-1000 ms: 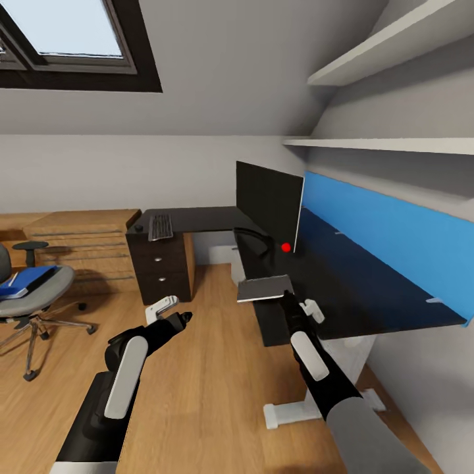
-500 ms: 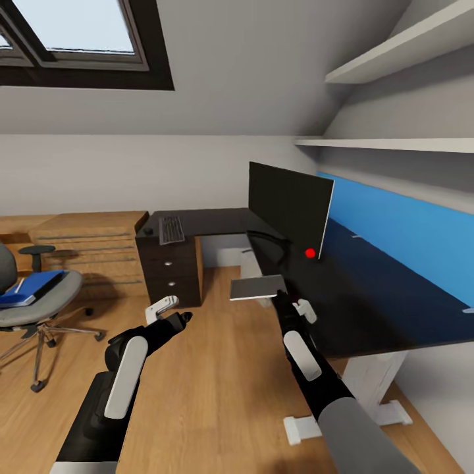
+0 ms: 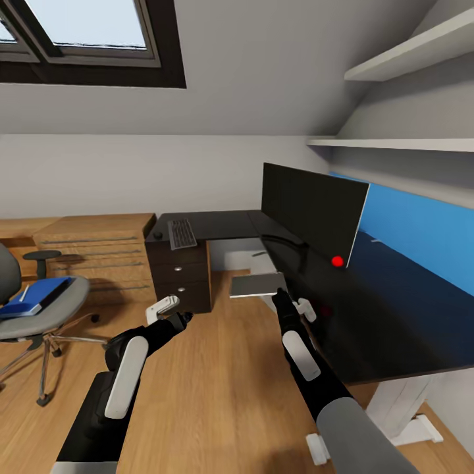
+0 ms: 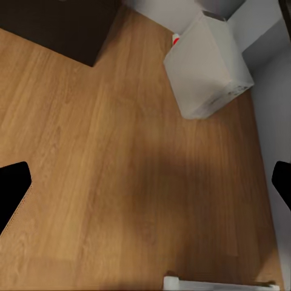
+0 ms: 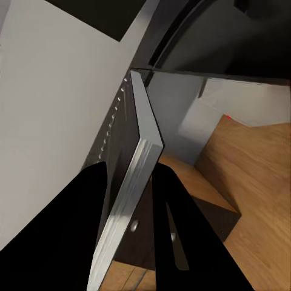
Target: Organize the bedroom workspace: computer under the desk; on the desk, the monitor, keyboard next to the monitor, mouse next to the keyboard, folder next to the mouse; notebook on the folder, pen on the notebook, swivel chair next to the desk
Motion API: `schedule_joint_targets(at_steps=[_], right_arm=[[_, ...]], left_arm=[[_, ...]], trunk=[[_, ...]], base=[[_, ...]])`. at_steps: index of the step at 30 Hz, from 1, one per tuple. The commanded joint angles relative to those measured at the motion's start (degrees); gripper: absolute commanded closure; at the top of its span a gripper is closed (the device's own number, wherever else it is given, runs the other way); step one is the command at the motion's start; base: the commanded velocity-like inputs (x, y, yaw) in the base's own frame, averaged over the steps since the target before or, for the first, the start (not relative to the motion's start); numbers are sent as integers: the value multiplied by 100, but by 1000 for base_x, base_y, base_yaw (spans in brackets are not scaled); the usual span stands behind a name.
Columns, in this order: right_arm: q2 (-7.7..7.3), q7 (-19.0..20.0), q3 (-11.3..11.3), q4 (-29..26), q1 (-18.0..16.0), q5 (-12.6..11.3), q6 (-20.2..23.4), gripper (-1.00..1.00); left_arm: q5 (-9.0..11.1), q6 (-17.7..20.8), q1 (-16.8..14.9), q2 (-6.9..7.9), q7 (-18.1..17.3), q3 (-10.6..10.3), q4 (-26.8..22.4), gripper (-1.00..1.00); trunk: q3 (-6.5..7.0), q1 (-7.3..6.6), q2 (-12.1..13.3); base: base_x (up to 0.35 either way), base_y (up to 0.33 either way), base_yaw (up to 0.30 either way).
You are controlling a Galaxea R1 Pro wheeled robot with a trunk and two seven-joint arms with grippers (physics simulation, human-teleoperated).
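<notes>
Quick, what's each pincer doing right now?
Left pincer: open, holding nothing.
Right pincer: closed on the edge of the notebook.

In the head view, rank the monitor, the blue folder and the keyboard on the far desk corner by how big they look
1. Monitor, clearly largest.
2. Blue folder on the swivel chair.
3. Keyboard, somewhat smaller looking, but it lies farther off, so true size is unsure.

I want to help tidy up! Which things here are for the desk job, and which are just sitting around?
For the job: desk, monitor, keyboard, mouse, computer, swivel chair, blue folder on its seat, notebook in the right gripper.

Just around: wooden drawer unit, wall shelves, blue wall panel, window.
</notes>
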Motion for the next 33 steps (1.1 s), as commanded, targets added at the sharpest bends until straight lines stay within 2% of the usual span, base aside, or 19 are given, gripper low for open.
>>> schedule_joint_targets(at_steps=[1,14,25,33], right_arm=[[-3,-28,25,-5,-5,-37,-38,100],[-6,-16,25,8,-5,-32,-43,100],[-11,-20,18,3,3,-32,-43,100],[-34,-21,3,-16,4,-17,-43,100]], left_arm=[[62,14,-4,-2,49,5,-5,-100],[51,10,-4,-2,50,-21,-4,-100],[51,10,-4,-8,59,-22,-3,-100],[58,10,-4,-8,70,-27,-3,-100]], trunk=[[-6,3,-3],[-5,3,-3],[67,3,-3],[76,3,-3]], base=[[282,214,0],[291,207,0],[293,199,0],[276,98,0]])
